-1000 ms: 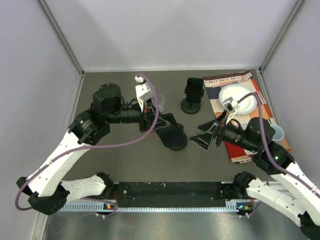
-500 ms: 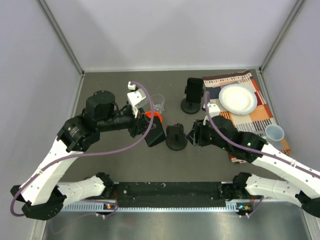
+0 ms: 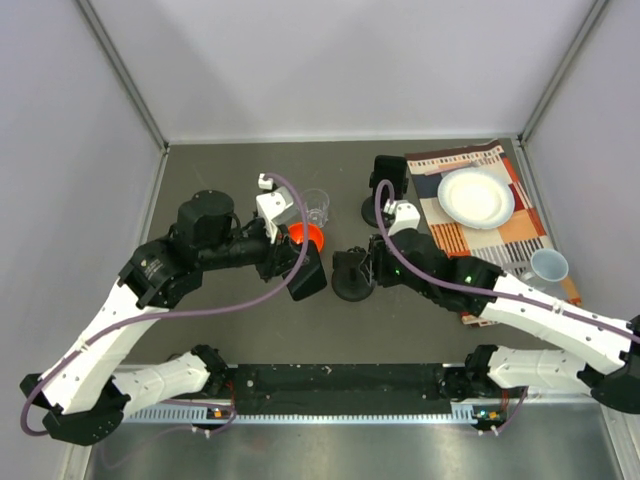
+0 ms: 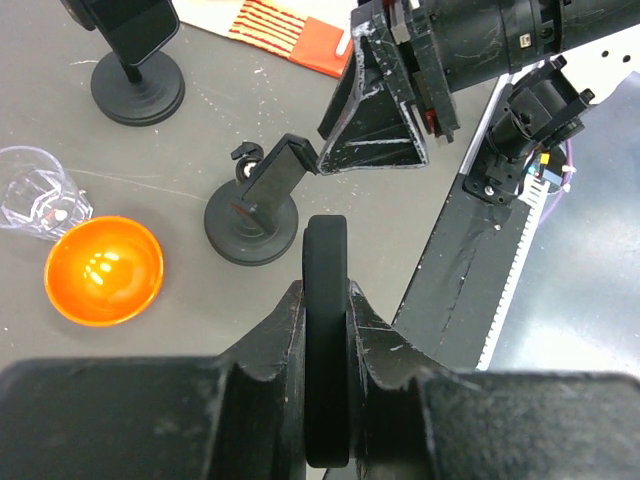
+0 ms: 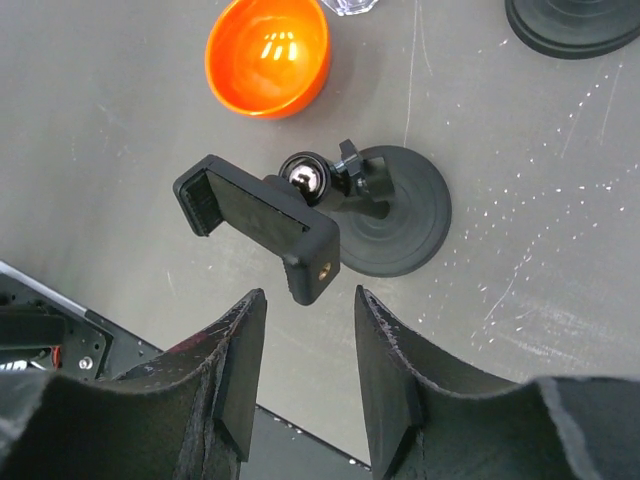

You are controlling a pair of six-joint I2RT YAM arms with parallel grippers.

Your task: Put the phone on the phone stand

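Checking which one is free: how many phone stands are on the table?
2. An empty stand sits mid-table near the orange bowl; the far stand, beside the patterned mat, already carries a phone.

- I read the phone (image 4: 325, 330) as matt black, smooth-edged.
- Stand (image 5: 382, 222): matt black plastic; its ball joint (image 5: 303, 176) is shiny metal.
- Bowl (image 5: 268, 55): glossy orange.
- Table (image 5: 500, 290): dull grey, scuffed white.

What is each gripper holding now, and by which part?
Left gripper clamps the phone across its two flat faces; right gripper is open and holds nothing.
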